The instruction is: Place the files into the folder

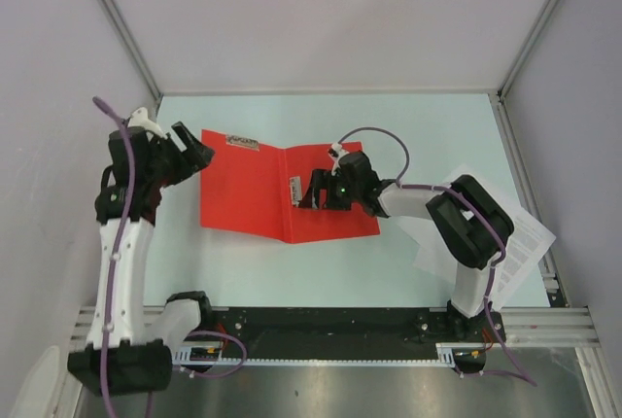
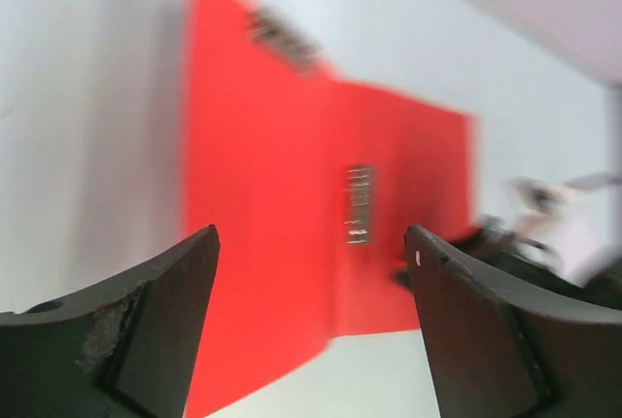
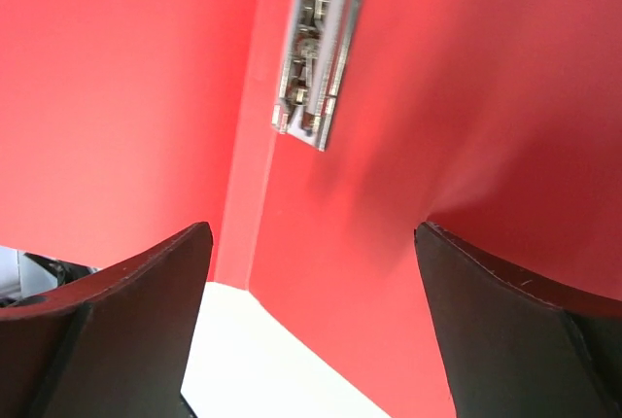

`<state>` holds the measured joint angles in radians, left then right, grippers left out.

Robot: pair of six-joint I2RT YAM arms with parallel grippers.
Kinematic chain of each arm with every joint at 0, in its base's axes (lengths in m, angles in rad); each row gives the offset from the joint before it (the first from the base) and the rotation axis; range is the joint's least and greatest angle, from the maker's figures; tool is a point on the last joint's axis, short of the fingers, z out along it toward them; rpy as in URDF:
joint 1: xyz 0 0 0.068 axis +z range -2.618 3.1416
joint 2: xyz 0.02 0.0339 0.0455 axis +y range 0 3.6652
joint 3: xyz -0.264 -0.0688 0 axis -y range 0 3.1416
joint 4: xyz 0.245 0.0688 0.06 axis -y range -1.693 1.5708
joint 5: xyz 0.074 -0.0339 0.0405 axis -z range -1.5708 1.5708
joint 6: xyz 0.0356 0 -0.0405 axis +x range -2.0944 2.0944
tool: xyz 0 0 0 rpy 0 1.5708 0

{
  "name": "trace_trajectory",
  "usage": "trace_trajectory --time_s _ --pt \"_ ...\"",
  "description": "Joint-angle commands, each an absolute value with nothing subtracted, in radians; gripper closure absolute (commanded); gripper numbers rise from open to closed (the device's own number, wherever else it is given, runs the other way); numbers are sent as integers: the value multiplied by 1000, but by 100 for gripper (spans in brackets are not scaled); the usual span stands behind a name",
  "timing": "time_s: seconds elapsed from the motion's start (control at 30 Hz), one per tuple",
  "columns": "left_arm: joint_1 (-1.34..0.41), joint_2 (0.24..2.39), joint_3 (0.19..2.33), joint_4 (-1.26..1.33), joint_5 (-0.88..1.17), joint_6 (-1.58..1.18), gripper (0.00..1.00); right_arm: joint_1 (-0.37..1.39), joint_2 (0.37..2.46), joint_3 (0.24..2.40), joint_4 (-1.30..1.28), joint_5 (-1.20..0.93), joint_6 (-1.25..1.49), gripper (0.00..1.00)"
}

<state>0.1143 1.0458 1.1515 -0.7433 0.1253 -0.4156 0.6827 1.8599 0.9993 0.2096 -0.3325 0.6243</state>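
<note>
White arm links, black joints, purple cables, broad black fingers, small green light.

Bright, even, diffuse light casts only soft shadows; the left wrist view is blurred, the folder smeared, while the right wrist view shows its clip fairly sharp.

The pale mint table sits inside a three-sided booth. A plain grey-lilac back wall rises behind it, with a left wall and a right wall of the same matte panel at the sides. Silvery metal struts run along the corners where the panels meet. At the near edge a black plate lies on a slotted aluminium rail, and below that is a brushed steel surface. The light is soft and even, shadows faint.
</note>
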Motion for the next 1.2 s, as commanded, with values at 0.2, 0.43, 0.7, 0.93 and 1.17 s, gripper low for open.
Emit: trace_trajectory --time_s 0.2,0.43,0.7,0.93,1.17 --pt "-204 1207 1106 -347 409 -625 34 706 1974 1117 336 -382 755 36" --pt "-193 1425 1050 -315 215 -595 54 695 2054 1147 445 -431 776 67" --pt "-192 1614 1000 -218 210 -586 60 658 2173 1155 557 -500 840 80" --pt "-209 1678 1028 -244 155 -554 58 627 2207 1155 534 -517 850 100" --pt "-302 1732 1100 -298 75 -520 45 634 2212 1154 500 -569 906 100"
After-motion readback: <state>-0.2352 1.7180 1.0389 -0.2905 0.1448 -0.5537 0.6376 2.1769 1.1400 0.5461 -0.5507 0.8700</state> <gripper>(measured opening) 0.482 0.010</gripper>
